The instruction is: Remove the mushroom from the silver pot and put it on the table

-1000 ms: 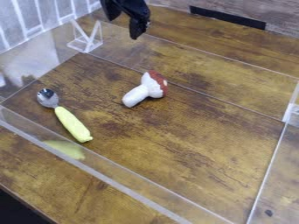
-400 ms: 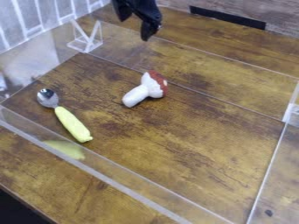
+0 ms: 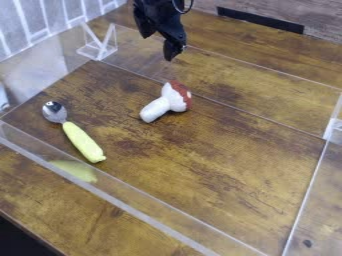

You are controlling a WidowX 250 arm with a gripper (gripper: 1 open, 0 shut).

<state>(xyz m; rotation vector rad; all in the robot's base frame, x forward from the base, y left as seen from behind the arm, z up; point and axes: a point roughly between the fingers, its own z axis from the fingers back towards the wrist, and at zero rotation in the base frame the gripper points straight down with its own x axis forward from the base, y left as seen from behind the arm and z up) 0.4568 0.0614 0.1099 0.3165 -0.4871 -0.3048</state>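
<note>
the mushroom [image 3: 166, 102] lies on its side on the table [image 3: 241, 150], the white stem pointing toward the lower left and the red-brown cap toward the upper right. it rests on the bare brown planks near the middle of the area fenced by low clear walls [image 3: 214, 226]. no pot shows anywhere in the view.

the gripper [image 3: 173, 48] hangs above and behind the mushroom, near the top edge of the picture, its dark fingers pointing downward. it is clear of the mushroom, with open wood between the fingertips and the cap. the fingers are dark and small in the frame, so the gap between them is hard to make out, but the jaws stand spread apart and nothing is held in them.

off to the left, well apart from the mushroom, a spoon with a yellow corn-like handle [image 3: 83, 142] lies on the planks, its silver bowl at the upper end. a clear stand [image 3: 98, 42] is at the upper left, beside the gripper's arm.
</note>
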